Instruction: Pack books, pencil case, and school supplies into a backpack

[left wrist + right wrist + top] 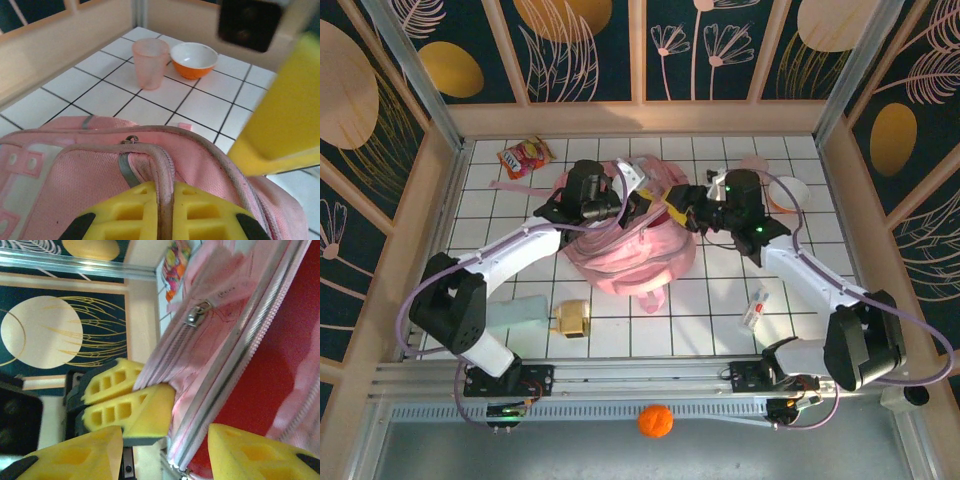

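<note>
The pink backpack (pixel 630 255) lies in the middle of the table with its top opening held up. My left gripper (pixel 638 196) is shut on the backpack's zip rim (pixel 167 165); its yellow fingers (pixel 125 395) pinch the fabric in the right wrist view. My right gripper (pixel 680 212) is open. Its fingers (pixel 75 455) stand on either side of the zip edge (pixel 235 365), beside the red lining (pixel 285 365). The mint pencil case (pixel 517 310), the tan box (pixel 572 318) and the white oblong item (pixel 755 308) lie on the near tiles. The books are hidden.
A pink cup (pixel 150 62) and an orange-and-white bowl (pixel 194 59) stand at the back right beyond the backpack. The red-orange snack bag (pixel 525 155) lies at the back left. An orange ball (pixel 656 421) sits in front of the arm bases. Walls enclose the table.
</note>
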Available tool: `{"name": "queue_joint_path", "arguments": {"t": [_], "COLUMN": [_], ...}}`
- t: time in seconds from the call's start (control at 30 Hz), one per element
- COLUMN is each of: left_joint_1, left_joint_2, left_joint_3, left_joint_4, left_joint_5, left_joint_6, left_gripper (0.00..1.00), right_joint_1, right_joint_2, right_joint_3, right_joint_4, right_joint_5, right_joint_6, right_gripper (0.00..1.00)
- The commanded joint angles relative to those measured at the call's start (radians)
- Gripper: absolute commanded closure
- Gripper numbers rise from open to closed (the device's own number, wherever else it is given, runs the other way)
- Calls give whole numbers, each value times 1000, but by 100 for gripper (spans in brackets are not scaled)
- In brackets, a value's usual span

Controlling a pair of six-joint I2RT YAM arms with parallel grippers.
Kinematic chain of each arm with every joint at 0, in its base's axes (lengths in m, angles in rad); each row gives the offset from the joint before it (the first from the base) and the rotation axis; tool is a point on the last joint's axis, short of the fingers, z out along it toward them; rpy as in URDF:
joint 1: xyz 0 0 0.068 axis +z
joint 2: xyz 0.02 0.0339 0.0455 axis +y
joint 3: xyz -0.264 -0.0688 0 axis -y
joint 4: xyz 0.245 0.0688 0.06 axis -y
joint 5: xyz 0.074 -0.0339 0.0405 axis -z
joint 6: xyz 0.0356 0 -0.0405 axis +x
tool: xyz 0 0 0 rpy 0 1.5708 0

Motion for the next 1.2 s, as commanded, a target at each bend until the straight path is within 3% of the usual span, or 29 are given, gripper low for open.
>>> {"name": "queue_joint_path", "arguments": {"t": [0.0,0.2,0.27,0.33,0.43,0.57,0.67,0.77,0.93,1.17], "left_joint_1": [4,5,5,5,5,6,6,6,6,-11], "left_joint_2": [-68,-70,-73,-82,-114,-200,-278,-361,-488,-609], "left_joint_3": [3,5,3,-1,-17,-62,-96,-130,-237,-372], "left_joint_4": [109,53,39,27,8,-32,-103,-187,-297,-364], "left_joint_5": [123,172,162,132,43,-141,-302,-378,-387,-320], "left_joint_6": [170,281,291,281,219,27,-147,-328,-628,-730], "left_gripper": [100,100,99,87,69,44,43,42,47,49], "right_joint_1": [26,75,89,95,126,162,188,221,274,312], "right_joint_2": [6,56,70,72,61,38,27,27,36,80], "right_joint_3": [-17,-60,-66,-72,-82,-109,-115,-113,-124,-83], "right_joint_4": [96,255,282,293,292,335,348,358,428,447], "right_joint_5": [30,75,112,158,230,331,410,481,589,609], "right_joint_6": [137,268,283,288,283,279,274,274,294,294], "right_gripper": [50,49,57,77,97,100,100,100,100,100]}}
